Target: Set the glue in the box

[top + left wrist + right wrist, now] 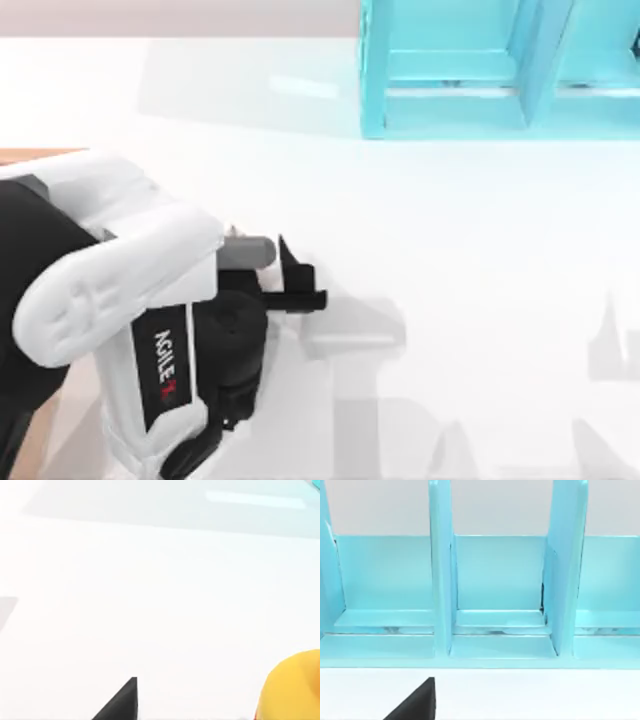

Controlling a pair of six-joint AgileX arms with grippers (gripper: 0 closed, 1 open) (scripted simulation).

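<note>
Glue [295, 687] shows up for you at the lower right corner of the left wrist view as a rounded yellow-orange shape cut off by the frame edge, with one dark fingertip [122, 702] of the left gripper poking up at lower centre; you cannot tell from that whether the claw is clamped on the bottle or merely beside it. In the top view you find the left arm [130, 320] filling the lower left, its left gripper [295, 285] reaching toward the middle of the white table [480, 260]. A thin strip of the box [35, 154] peeks out at the left edge above the arm. The turquoise frame [450, 90] stands at the upper right. In the right wrist view, you see that frame's compartments [495, 580] and one dark fingertip [417, 702].
</note>
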